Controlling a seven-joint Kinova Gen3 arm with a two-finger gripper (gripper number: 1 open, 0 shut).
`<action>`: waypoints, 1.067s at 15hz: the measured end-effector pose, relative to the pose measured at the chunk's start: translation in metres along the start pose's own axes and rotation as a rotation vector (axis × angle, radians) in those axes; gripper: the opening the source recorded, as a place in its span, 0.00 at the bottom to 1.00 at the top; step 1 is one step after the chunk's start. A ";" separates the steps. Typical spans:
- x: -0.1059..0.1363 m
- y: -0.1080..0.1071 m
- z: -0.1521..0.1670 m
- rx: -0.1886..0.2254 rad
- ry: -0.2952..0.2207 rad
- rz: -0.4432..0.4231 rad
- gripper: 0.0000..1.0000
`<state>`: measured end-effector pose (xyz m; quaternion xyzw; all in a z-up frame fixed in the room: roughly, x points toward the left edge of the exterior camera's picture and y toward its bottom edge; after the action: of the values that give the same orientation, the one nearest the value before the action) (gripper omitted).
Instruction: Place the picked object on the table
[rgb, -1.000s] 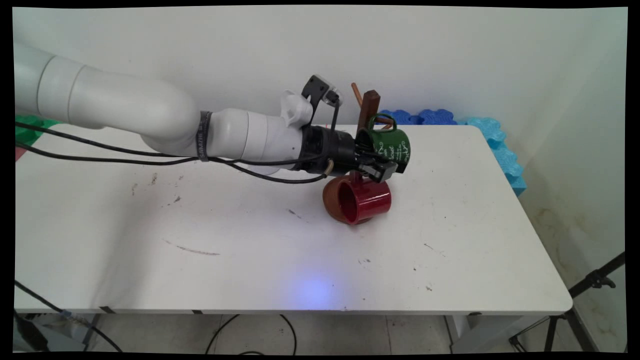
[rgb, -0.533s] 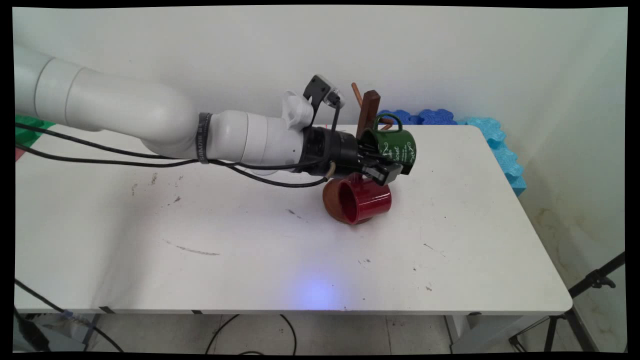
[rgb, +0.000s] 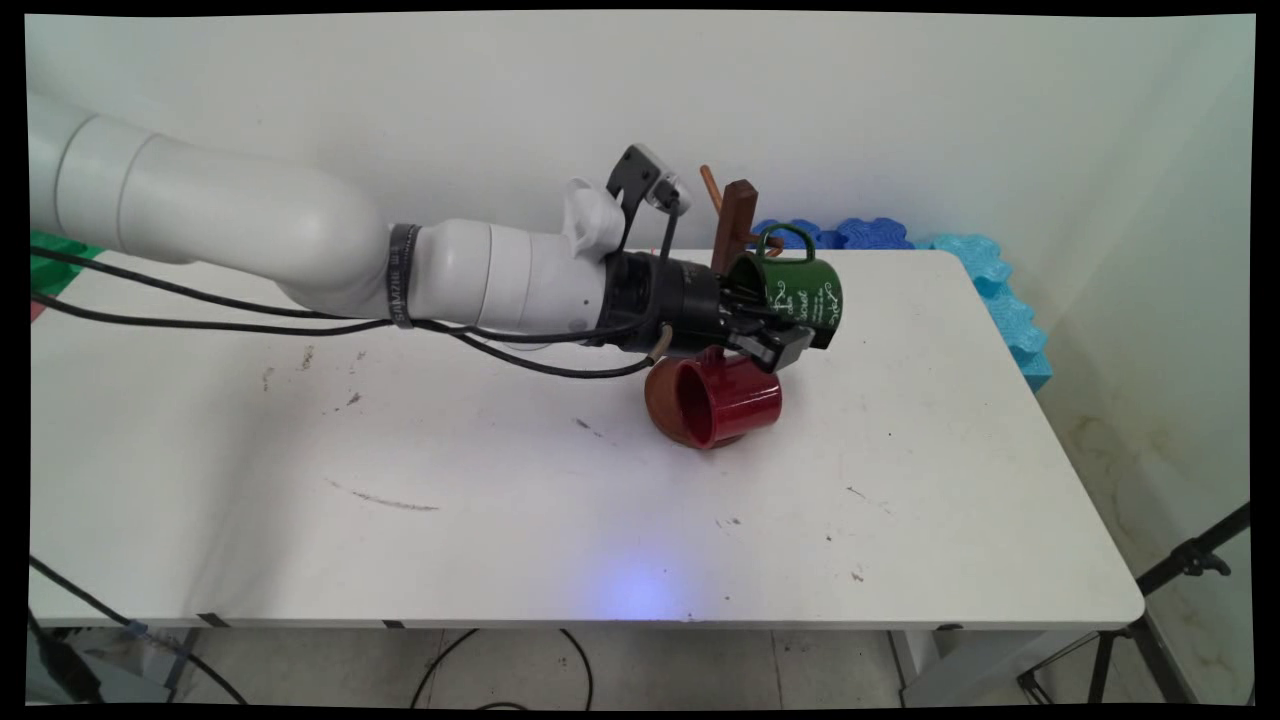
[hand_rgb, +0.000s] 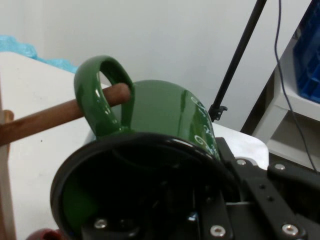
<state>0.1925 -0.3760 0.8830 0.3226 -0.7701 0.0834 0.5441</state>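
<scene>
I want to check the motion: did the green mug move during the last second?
Yes. The green mug, gripped at its rim, has shifted right, away from the wooden rack post, while the red mug below stayed put.

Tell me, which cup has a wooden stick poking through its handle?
The shiny green mug with white writing, held by the black gripper. A wooden peg passes through its handle. The glossy red mug sits lower, below the gripper.

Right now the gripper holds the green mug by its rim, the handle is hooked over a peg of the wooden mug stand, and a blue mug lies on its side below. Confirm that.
One detail is wrong: the mug lying on its side below is a red mug, not blue, as the main view shows. The rest stands: the gripper holds the green mug by its rim, and its handle is over a peg of the wooden mug stand.
</scene>
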 end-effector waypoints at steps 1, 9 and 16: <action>0.001 0.002 -0.001 -0.004 0.002 0.002 0.00; 0.006 0.016 -0.014 -0.039 0.016 0.011 0.00; 0.010 0.027 -0.028 -0.069 0.022 0.018 0.00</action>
<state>0.1966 -0.3454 0.9090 0.2957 -0.7693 0.0649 0.5626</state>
